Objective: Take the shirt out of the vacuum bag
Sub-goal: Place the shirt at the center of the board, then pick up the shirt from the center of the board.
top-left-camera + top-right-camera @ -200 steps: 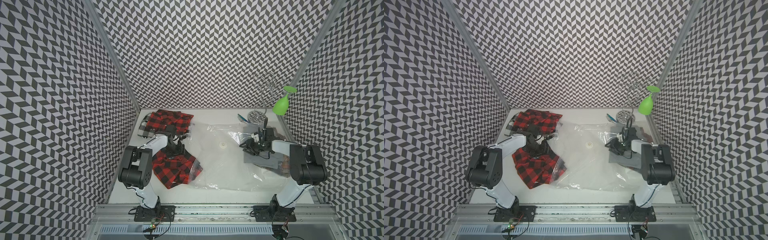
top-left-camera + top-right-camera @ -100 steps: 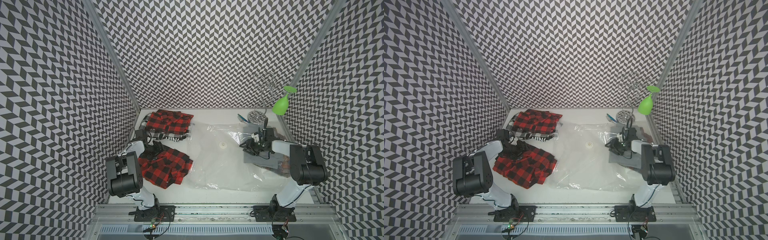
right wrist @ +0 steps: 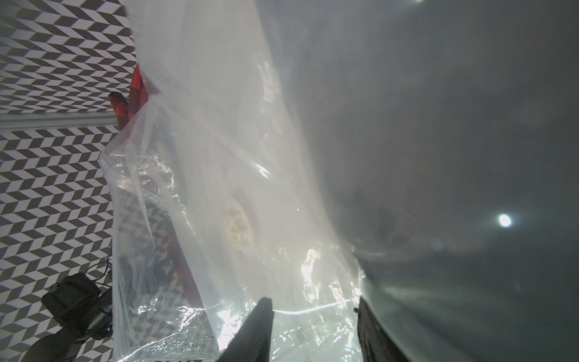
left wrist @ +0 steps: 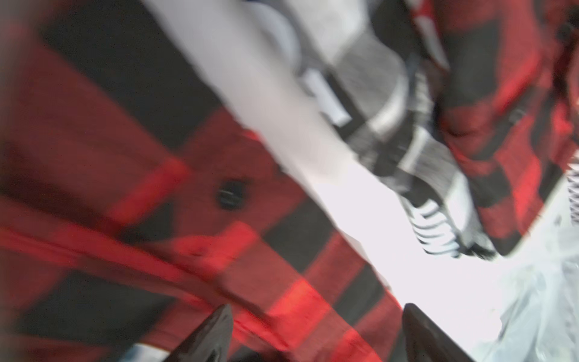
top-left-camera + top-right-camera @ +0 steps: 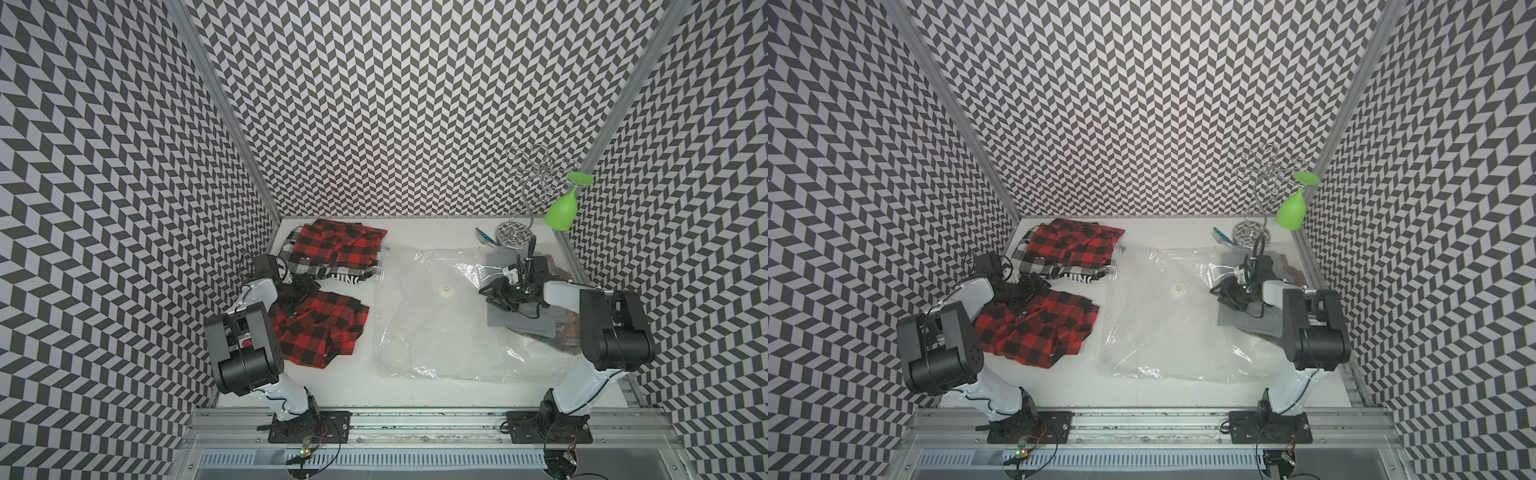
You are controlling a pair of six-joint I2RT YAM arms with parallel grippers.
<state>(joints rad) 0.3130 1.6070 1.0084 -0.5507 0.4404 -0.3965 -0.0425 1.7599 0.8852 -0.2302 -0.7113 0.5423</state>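
**Shirt out of the bag, left gripper spread above it**

Your left gripper (image 4: 316,335) has its two fingers (image 4: 216,332) well apart with nothing clamped between them. It sits at the far left corner of the shirt (image 5: 320,328); its wrist view is blurred. Your right gripper (image 3: 316,332) has its fingers partly apart with clear film between them, and you cannot tell whether they pinch it.

There is one red and black checked shirt, lying flat on the table (image 5: 374,386). It is wholly outside the vacuum bag (image 5: 436,332) and just beside its left edge. There is one bag, spread flat in the middle, with one round white valve (image 5: 445,288) facing up.

Just behind the left gripper is a pile (image 5: 340,245) of at least two garments, one red and black checked and one black and white checked. One grey cloth (image 5: 523,324) lies at the bag's right end where the right gripper rests; you cannot tell whether it is inside or under the bag.

In the far right corner stands one wire rack (image 5: 515,239), with one green glass (image 5: 561,212) hanging upside down from it.

In both top views the left arm (image 5: 245,332) hides the shirt's near left corner. The right arm (image 5: 611,328) covers more cloth at the right edge.
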